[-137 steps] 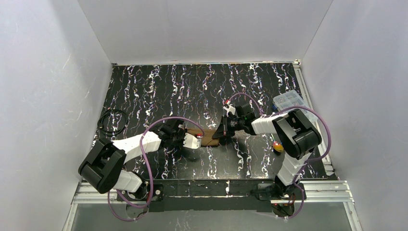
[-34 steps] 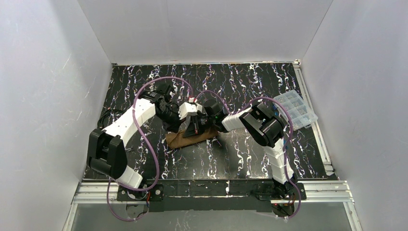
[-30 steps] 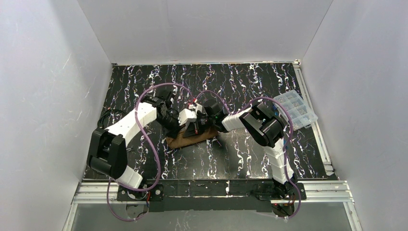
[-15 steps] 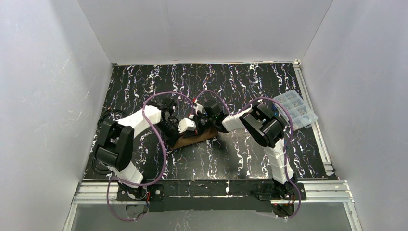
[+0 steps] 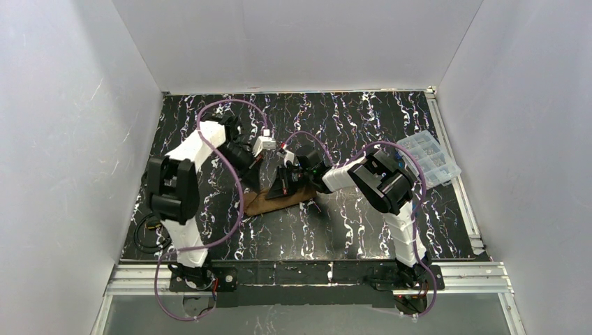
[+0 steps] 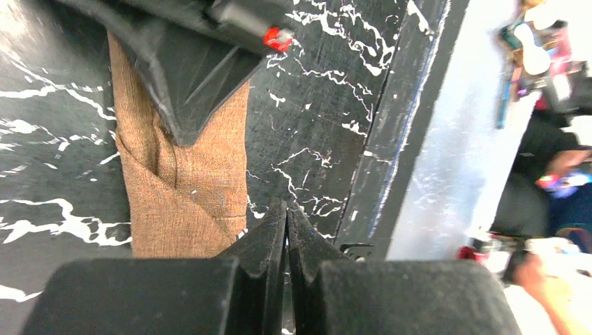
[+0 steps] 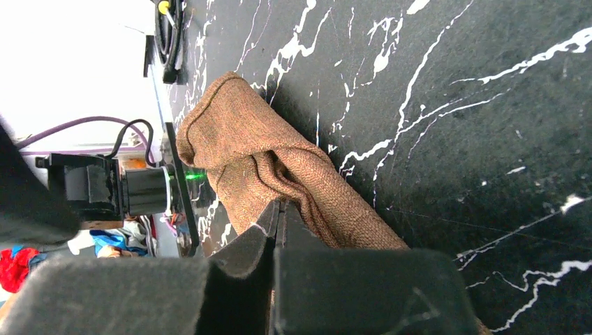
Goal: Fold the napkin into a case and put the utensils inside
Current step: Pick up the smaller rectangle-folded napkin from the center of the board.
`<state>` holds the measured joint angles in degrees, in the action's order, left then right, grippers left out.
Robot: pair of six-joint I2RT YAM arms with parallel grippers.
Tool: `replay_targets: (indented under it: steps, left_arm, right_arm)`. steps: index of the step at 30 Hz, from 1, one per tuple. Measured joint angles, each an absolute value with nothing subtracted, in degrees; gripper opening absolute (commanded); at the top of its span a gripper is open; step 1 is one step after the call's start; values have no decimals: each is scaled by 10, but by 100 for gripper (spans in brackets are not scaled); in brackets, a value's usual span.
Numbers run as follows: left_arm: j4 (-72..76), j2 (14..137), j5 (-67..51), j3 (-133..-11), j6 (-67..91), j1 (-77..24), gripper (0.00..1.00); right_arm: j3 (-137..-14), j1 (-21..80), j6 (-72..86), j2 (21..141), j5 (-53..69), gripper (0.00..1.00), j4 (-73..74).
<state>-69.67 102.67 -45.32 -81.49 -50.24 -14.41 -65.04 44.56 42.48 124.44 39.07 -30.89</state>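
Because the right hand [image 7: 279,204], fully closed, bears its tips on the folded napkin [image 5: 279,201] lying mid-counter [image 5: 363,125], a sideways drag can bunch or unroll the loose layers. The left hand [image 6: 287,206] hovers near it, closed and empty, so nothing pins the free end. Utensils are not in view; a collapsed pouch mouth would block insertion.

On the 1 table [image 5: 363,118] lay 1 folded brown napkin [image 5: 279,201] and 1 clear plastic compartment box [image 5: 427,159]. There were 2 arms, the left arm [image 5: 195,146] and the right arm [image 5: 342,174], carrying 2 end effectors: 1 left end effector [image 6: 286,209] and 1 right end effector [image 7: 279,206].
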Motion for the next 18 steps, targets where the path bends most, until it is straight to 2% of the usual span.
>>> replay_targets:
  steps: [7, 18]
  left_arm:
    - [-724, 1187, -481, -815, -482, -91, 0]
    - [-705, 1204, -473, -785, -457, -84, 0]
  right_arm:
    - [-639, 447, 427, 1237, 380, 1, -316]
    - [-628, 447, 438, 1234, 376, 1, -331]
